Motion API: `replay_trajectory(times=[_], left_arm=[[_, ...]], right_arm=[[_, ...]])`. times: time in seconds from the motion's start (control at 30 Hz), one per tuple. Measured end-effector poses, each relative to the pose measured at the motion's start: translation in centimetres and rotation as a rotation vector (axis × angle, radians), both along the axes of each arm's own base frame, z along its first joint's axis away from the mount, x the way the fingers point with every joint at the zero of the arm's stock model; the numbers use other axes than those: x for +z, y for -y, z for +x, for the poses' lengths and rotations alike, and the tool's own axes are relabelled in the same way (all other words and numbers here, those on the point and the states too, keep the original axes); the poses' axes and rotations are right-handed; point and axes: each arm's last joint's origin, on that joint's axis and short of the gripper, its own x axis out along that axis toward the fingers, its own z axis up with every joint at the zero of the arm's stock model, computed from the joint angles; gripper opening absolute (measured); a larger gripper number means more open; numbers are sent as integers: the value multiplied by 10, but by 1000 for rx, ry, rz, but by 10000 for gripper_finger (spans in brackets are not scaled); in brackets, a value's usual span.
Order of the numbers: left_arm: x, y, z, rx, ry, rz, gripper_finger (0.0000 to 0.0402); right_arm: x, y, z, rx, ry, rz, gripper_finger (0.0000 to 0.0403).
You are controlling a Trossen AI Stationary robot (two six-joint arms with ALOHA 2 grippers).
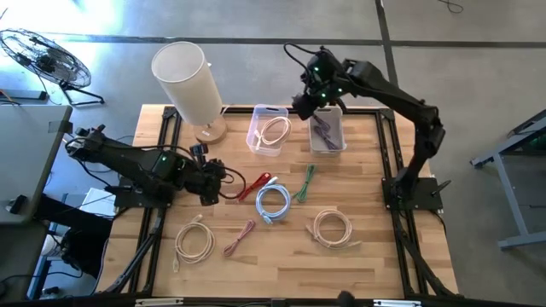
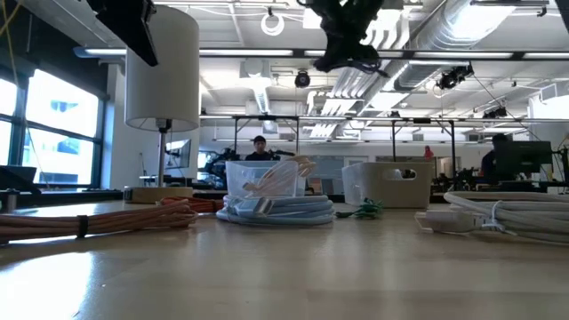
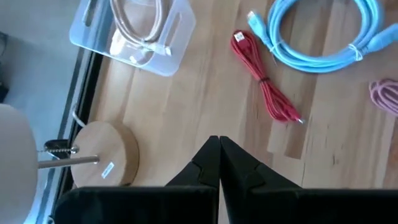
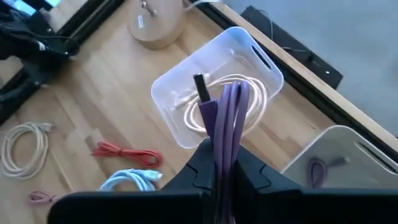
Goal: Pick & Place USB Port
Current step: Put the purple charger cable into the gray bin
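Note:
My right gripper (image 4: 221, 152) is shut on a purple USB cable (image 4: 227, 112) and hangs in the air over the far part of the table (image 1: 309, 102). Under it stands a clear bin (image 4: 186, 134) holding a cream cable (image 4: 249, 93). Beside that is a second clear bin (image 4: 339, 149) with another purple cable (image 4: 318, 169) lying in it. My left gripper (image 3: 217, 142) is shut on nothing, above the wood near the lamp base (image 3: 106, 152), at the table's left (image 1: 213, 183). My right gripper pinches the folded purple strands (image 4: 222, 134) between its two fingers. The strands run along the fingers and stick out past the tips, ending in a dark plug (image 4: 201, 87). The fingers slant downward. The cable is lifted clear, above the bin with the cream cable.
Loose cables lie on the wooden table: red (image 1: 256, 185), light blue (image 1: 273, 202), green (image 1: 304, 185), pink (image 1: 241, 239) and two cream coils (image 1: 333, 228) (image 1: 194, 241). A white lamp (image 1: 189, 85) stands at the far left. Bare wood shows along the near edge.

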Motion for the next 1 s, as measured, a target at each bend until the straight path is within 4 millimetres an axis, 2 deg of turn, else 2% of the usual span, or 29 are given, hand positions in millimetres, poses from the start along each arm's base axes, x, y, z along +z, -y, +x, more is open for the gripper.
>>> replay_trajectory(times=[0.17,0.27,0.4,0.57,0.73,1.0], left_arm=[[0,-1,-2,10,-9,33,0],[-2,-2,-7,48,-43,16,0],[-4,-5,-15,131,-89,12,0],[-6,-8,-24,183,-158,27,0],[-21,-9,-28,205,-196,37,0],[-55,-9,-32,224,-269,38,0]], right_arm=[[-12,28,-7,-131,-58,-9,11],[-19,44,-7,-229,-24,-32,11],[-42,54,-5,-314,4,11,11],[-83,53,-8,-375,-17,63,11],[-113,49,-27,-476,-65,82,11],[-135,32,-47,-508,72,48,11]])
